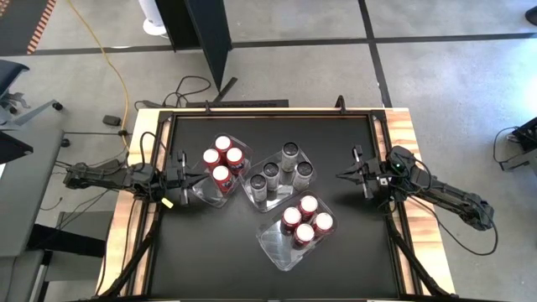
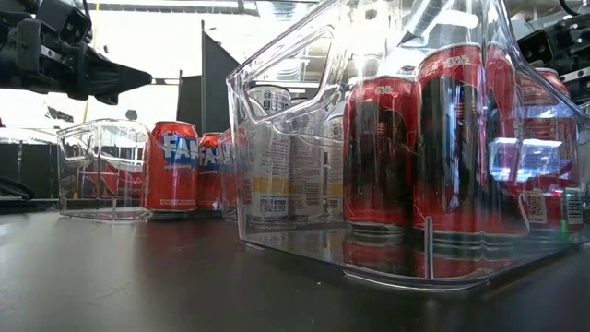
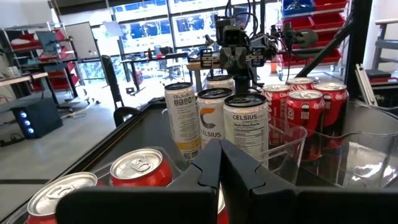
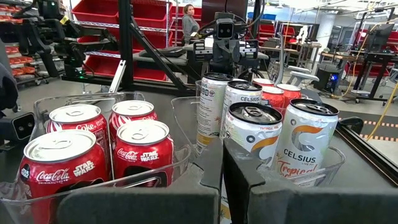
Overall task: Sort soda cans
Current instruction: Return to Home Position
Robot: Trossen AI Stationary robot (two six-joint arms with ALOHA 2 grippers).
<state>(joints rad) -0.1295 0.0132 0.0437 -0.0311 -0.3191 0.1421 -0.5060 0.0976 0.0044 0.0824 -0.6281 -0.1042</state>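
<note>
All the soda cans (image 1: pixel 271 173) stand upright, tops up, grouped in three clear trays (image 1: pixel 281 249) mid-table: red, silver, red. The left gripper (image 1: pixel 190 178) hangs pinched shut beside the left red group, holding nothing. The right gripper (image 1: pixel 342 174), fingers nearly together and empty, sits apart from the silver cans.

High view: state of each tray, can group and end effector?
Left tray: holds four red cans, upright.
Middle tray: holds four silver cans, upright.
Near tray: holds four red Coke cans, upright, part bare.
Left end effector: shut, empty, beside left tray.
Right end effector: shut, empty, apart from trays.
</note>
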